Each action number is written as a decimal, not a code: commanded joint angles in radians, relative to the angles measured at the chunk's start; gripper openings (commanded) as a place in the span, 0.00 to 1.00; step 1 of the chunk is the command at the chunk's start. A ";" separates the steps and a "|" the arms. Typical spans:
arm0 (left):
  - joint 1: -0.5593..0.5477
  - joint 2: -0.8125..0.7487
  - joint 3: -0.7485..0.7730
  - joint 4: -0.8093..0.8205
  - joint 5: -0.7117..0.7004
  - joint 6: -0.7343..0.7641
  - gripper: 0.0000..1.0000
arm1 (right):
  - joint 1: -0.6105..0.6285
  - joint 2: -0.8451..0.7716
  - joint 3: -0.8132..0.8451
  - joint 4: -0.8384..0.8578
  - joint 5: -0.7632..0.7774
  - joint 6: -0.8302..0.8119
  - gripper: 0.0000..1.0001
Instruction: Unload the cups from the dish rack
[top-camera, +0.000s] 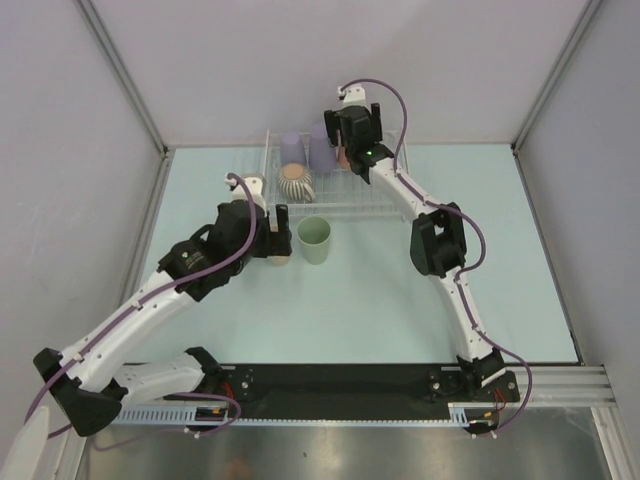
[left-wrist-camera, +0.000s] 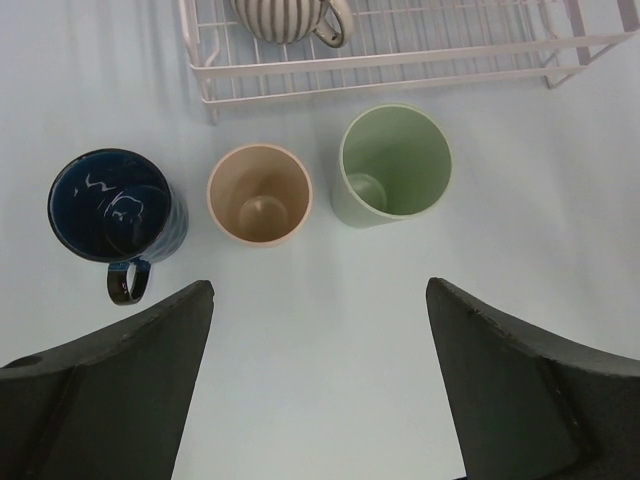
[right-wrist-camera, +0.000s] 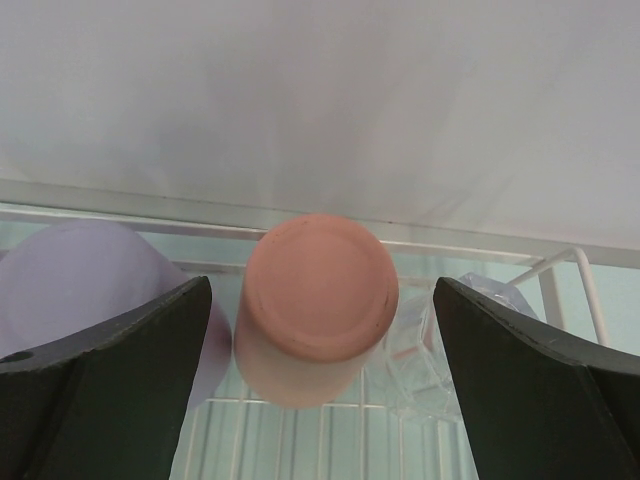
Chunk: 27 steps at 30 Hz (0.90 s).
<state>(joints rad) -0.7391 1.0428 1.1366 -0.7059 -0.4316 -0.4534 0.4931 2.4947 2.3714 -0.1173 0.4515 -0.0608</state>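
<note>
pink cup (right-wrist-camera: 318, 270) sits inside your wide-open, empty right gripper (right-wrist-camera: 322, 300); squeeze off-centre and it knocks the lavender cup (right-wrist-camera: 90, 290). left gripper (left-wrist-camera: 320, 290) also wide, empty.

Lighting: bright, even, diffuse, from overhead. Shadows: soft and faint on the table (left-wrist-camera: 320, 350) around the pale green cup (left-wrist-camera: 392, 165). Glare: small white reflections inside the navy mug (left-wrist-camera: 112, 205). Focus: overhead and left wrist views sharp; right wrist view soft, the salmon cup (right-wrist-camera: 318, 300) blurred toward its lower wall. Back wall (right-wrist-camera: 320, 90) in right wrist view washed pale.
</note>
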 joint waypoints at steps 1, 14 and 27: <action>0.006 0.005 -0.011 0.040 0.027 -0.018 0.93 | -0.027 0.041 0.058 0.034 -0.006 0.016 1.00; 0.006 0.054 0.003 0.063 0.042 -0.016 0.93 | -0.042 0.056 0.061 0.038 -0.053 0.029 0.61; 0.006 0.042 -0.012 0.066 0.048 -0.042 0.93 | -0.041 0.015 0.012 0.042 -0.042 0.033 0.00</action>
<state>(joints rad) -0.7391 1.1019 1.1275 -0.6666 -0.3889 -0.4694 0.4488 2.5469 2.3848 -0.1116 0.4000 -0.0303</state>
